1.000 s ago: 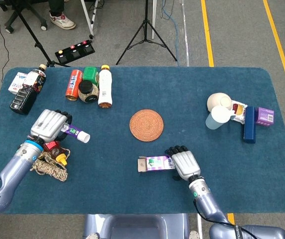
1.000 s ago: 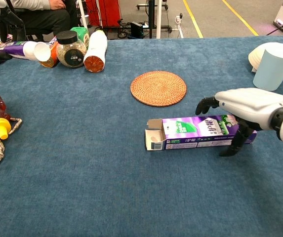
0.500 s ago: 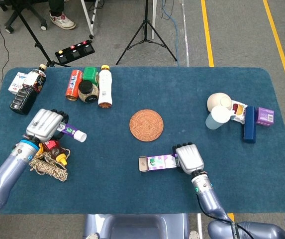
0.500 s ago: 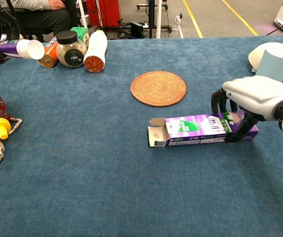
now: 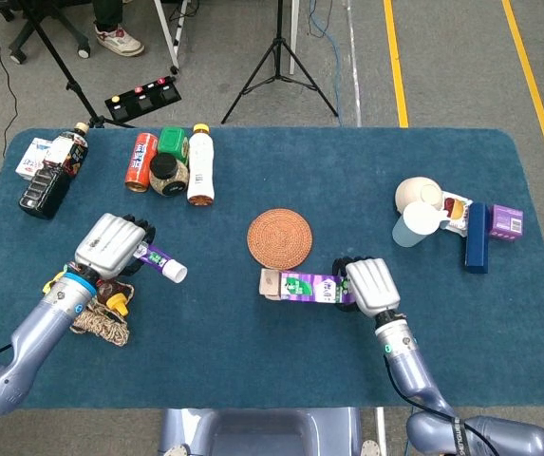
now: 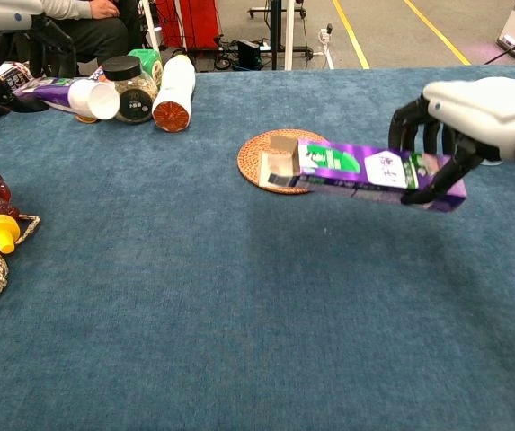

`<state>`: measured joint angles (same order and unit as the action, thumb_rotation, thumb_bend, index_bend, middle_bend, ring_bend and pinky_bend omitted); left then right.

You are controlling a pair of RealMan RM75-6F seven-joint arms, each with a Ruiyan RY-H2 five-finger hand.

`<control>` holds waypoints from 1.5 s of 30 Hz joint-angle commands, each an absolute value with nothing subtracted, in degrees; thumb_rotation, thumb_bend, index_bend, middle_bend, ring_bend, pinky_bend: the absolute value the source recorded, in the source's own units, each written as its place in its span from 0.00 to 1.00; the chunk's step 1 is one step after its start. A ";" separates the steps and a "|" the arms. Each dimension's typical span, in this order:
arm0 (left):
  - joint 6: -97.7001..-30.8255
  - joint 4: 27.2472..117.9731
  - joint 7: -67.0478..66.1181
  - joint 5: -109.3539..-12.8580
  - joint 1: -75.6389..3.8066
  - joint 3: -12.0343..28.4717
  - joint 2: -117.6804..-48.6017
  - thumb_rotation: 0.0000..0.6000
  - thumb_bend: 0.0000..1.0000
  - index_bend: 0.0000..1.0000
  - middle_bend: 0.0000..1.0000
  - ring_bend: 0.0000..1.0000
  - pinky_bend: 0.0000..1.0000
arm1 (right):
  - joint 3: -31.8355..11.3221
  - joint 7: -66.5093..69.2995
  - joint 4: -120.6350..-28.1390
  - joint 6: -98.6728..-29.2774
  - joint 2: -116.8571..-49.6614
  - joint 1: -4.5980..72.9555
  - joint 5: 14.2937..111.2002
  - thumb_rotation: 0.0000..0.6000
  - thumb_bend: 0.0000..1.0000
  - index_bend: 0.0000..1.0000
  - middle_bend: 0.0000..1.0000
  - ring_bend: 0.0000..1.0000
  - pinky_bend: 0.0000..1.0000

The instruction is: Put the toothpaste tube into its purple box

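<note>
My left hand (image 5: 110, 245) grips the toothpaste tube (image 5: 160, 261), a purple tube with a white cap pointing right, held above the table's left side. In the chest view the tube (image 6: 70, 93) shows at the upper left, the left hand (image 6: 5, 13) barely in frame. My right hand (image 5: 370, 285) holds the purple box (image 5: 300, 285) by its right end, lifted off the cloth. The box (image 6: 356, 169) lies level in the air, its open flap end (image 6: 277, 164) facing left toward the tube. The right hand (image 6: 473, 112) wraps the box from above.
A woven round coaster (image 5: 279, 237) lies just behind the box. Bottles and jars (image 5: 172, 166) stand at the back left, a dark bottle (image 5: 53, 176) further left. A rope bundle with small bottles (image 5: 101, 309) lies under my left arm. Cups and boxes (image 5: 452, 223) sit at the right.
The right hand has lifted the purple box off the table and carried it up and forward. The left hand has moved right with the toothpaste tube.
</note>
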<state>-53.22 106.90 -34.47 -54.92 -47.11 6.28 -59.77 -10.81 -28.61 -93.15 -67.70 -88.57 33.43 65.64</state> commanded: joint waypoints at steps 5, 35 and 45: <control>-62.86 115.27 -57.79 -32.98 -58.45 7.41 -66.82 1.00 0.36 0.57 0.43 0.39 0.59 | -14.41 -36.35 -96.30 -71.14 -87.68 35.47 64.62 1.00 0.35 0.60 0.63 0.69 0.54; -81.65 112.31 -71.13 -16.98 -70.99 12.44 -83.77 1.00 0.36 0.57 0.47 0.43 0.67 | -13.14 -42.72 -101.36 -76.09 -87.90 35.45 64.15 1.00 0.35 0.60 0.63 0.71 0.54; -85.94 110.32 -73.14 -15.82 -72.64 14.49 -87.95 1.00 0.36 0.57 0.50 0.48 0.75 | -12.83 -47.00 -102.57 -78.86 -90.00 35.14 62.58 1.00 0.34 0.60 0.63 0.72 0.54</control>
